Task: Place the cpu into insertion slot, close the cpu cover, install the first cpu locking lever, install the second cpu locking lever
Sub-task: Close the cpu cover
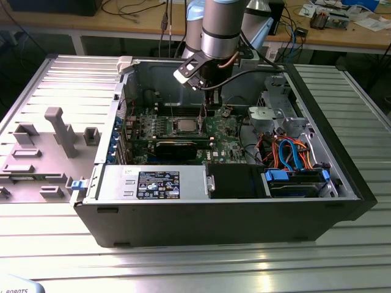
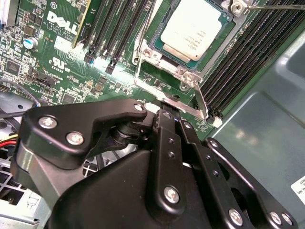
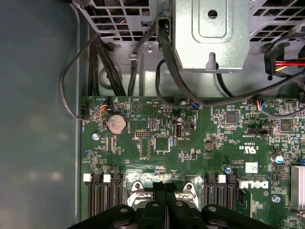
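Note:
The cpu (image 2: 196, 26) lies flat in the insertion slot (image 2: 151, 54) on the green board; the exterior view shows the cpu (image 1: 183, 126) mid-board. The cpu cover (image 2: 157, 90) stands swung up off the socket on its hinge side. My gripper (image 2: 171, 115) has its black fingers pressed together, tips against the raised cover's edge and nothing between them. In the first wrist view the gripper (image 3: 164, 186) sits between the cover's silvery corners (image 3: 135, 192). From the exterior view the gripper (image 1: 209, 112) hangs just right of the socket. Two thin wire levers (image 1: 173, 113) stand upright beside it.
Long black memory slots (image 2: 243, 52) flank the socket. A metal drive cage (image 1: 278, 113) and blue and orange cables (image 1: 293, 152) fill the case's right side in the exterior view. A power supply (image 1: 153, 182) lies along the near wall. A grey fixture plate (image 1: 49, 146) lies outside.

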### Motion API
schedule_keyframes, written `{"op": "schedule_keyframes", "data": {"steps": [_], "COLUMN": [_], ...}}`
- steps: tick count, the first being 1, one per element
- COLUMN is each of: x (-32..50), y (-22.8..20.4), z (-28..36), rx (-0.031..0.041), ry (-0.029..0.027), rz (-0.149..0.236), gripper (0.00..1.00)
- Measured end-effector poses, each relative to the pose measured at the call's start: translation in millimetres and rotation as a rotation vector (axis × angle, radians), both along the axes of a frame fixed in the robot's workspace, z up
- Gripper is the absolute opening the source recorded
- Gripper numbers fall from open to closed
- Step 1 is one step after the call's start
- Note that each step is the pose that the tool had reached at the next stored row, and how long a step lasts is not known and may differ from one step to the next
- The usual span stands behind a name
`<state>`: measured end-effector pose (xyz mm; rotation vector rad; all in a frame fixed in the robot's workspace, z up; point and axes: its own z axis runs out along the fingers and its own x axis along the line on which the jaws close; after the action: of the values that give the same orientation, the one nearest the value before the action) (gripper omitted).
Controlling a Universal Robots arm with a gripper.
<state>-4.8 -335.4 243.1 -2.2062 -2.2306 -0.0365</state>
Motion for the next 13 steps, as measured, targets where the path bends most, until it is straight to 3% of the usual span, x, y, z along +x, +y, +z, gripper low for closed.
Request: {"op": "schedule_keyframes", "data": {"steps": [13], "x": [-2.6], "y": [-0.1], "z": [-0.2], "rx": [-0.0001], "ry": [0.0], "rz": [0.0], "gripper": [0.11]}}
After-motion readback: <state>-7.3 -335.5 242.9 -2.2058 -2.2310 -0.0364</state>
